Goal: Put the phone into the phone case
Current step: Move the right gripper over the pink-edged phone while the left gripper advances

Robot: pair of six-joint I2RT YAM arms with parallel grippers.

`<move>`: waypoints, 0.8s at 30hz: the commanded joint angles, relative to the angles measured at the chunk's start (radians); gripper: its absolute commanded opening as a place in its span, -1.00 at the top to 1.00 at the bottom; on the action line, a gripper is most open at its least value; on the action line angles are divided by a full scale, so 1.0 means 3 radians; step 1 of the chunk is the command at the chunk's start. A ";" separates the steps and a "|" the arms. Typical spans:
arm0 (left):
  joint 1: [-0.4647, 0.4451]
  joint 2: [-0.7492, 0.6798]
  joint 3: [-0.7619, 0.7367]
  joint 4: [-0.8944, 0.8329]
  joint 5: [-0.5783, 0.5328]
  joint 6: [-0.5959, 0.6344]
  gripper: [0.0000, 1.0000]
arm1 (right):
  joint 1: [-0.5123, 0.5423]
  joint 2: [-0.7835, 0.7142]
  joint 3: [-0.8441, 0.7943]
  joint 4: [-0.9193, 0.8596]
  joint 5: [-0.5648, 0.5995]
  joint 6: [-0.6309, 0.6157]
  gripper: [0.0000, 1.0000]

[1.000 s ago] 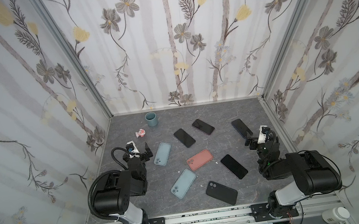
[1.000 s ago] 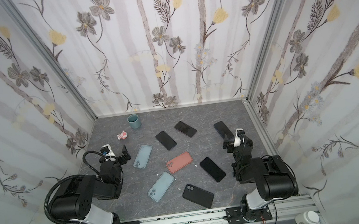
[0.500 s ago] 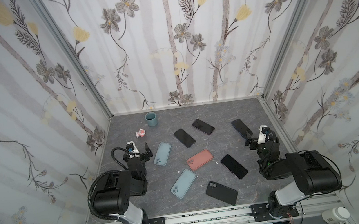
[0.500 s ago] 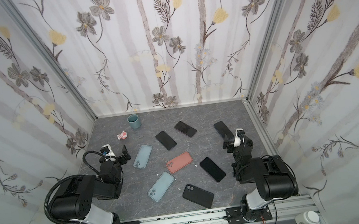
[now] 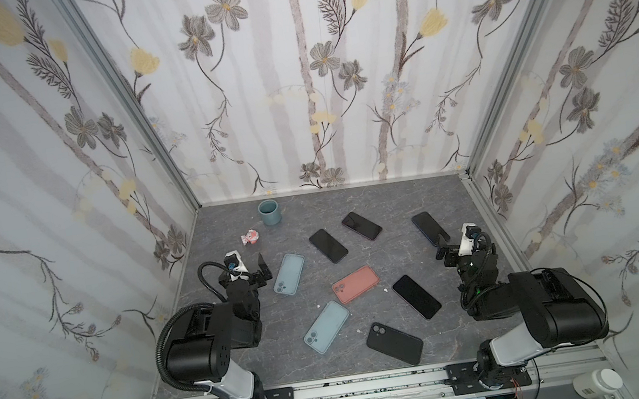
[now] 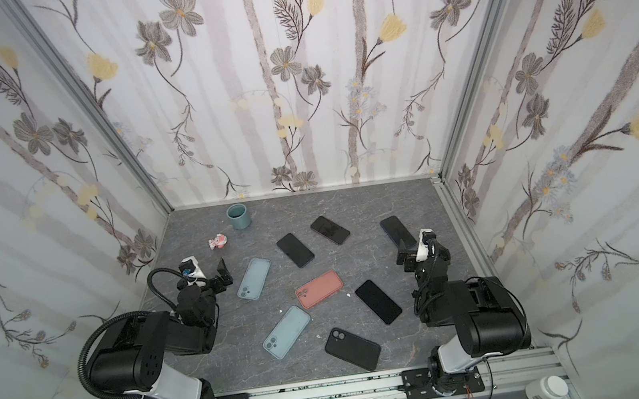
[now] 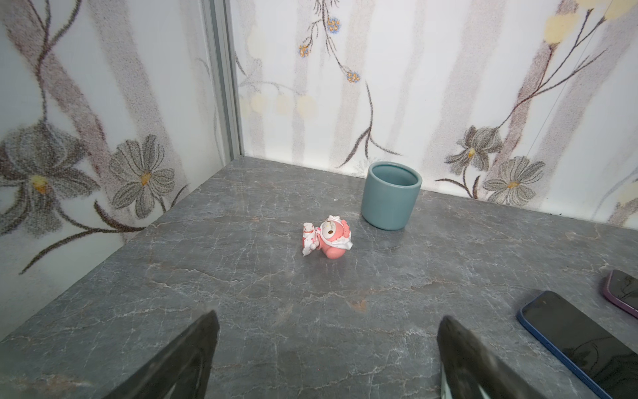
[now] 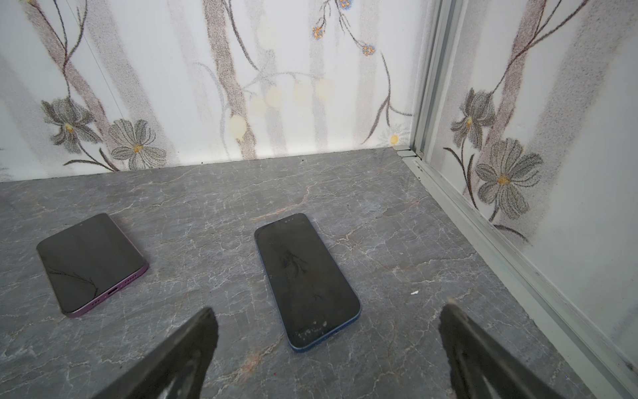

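Note:
Several dark-screened phones lie face up on the grey floor: a blue-edged phone (image 8: 307,279) just ahead of my right gripper (image 8: 329,307), a purple-edged phone (image 8: 89,262) beside it, and two more (image 5: 328,245) (image 5: 416,296) nearer the middle. Several empty cases lie camera-hole up in both top views: two light blue cases (image 5: 289,273) (image 5: 327,332), a salmon case (image 5: 356,284) and a black case (image 5: 394,343). My left gripper (image 7: 328,317) is raised at the left, open over bare floor. My right gripper (image 5: 456,238) is open too, holding nothing.
A teal cup (image 7: 392,195) stands near the back wall, with a small pink figurine (image 7: 328,240) lying in front of it. Flowered walls close in the floor on three sides, and a metal rail (image 5: 334,391) runs along the front.

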 commanded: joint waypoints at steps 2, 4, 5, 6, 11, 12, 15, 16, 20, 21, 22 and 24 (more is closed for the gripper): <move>0.0018 -0.0006 0.0023 0.0046 0.0051 0.0008 -1.00 | 0.0003 -0.0003 0.0010 0.0170 -0.0005 -0.0012 -0.99; 0.0017 -0.0115 0.0025 -0.0015 0.0025 0.0009 -0.97 | 0.0003 -0.0144 0.0023 0.0052 0.0055 0.0007 -0.99; 0.0017 -0.0261 0.0034 -0.0153 0.0034 0.0010 -0.96 | 0.0003 -0.0267 0.0040 -0.0064 0.0086 0.0018 -0.99; 0.0014 -0.0455 0.0093 -0.0430 0.0019 0.0009 -0.95 | 0.0003 -0.0439 0.0100 -0.0336 0.0112 0.0011 -0.99; 0.0006 -0.1432 0.0644 -0.1783 -0.0027 -0.0296 -0.87 | 0.0062 -0.1200 0.0504 -0.1536 -0.0063 0.0137 -0.95; 0.0006 -0.1587 0.0768 -0.1978 0.0028 -0.0444 -0.87 | 0.0098 -0.1298 0.0628 -0.1785 -0.0154 0.0197 -0.90; 0.0001 -0.1873 0.1143 -0.2416 0.0463 -0.0857 -0.87 | 0.0269 -0.1512 0.0998 -0.2576 -0.0339 0.0299 -0.79; -0.0008 -0.1912 0.1283 -0.2539 0.0702 -0.0970 -0.87 | 0.0350 -0.1586 0.1119 -0.2805 -0.0383 0.0317 -0.78; -0.0185 -0.1868 0.1915 -0.3205 0.1519 -0.1140 -0.87 | 0.0657 -0.1854 0.1383 -0.3578 -0.0644 0.0483 -0.74; -0.0283 -0.1845 0.2060 -0.3413 0.1636 -0.1100 -0.87 | 0.0725 -0.1917 0.1425 -0.3776 -0.0730 0.0574 -0.72; -0.0387 -0.1825 0.2179 -0.3601 0.1746 -0.1017 -0.87 | 0.0781 -0.1970 0.1466 -0.3960 -0.0861 0.0631 -0.70; -0.0618 -0.1820 0.2298 -0.3873 0.1837 -0.0867 -0.89 | 0.0884 -0.2044 0.1530 -0.4309 -0.0987 0.0818 -0.66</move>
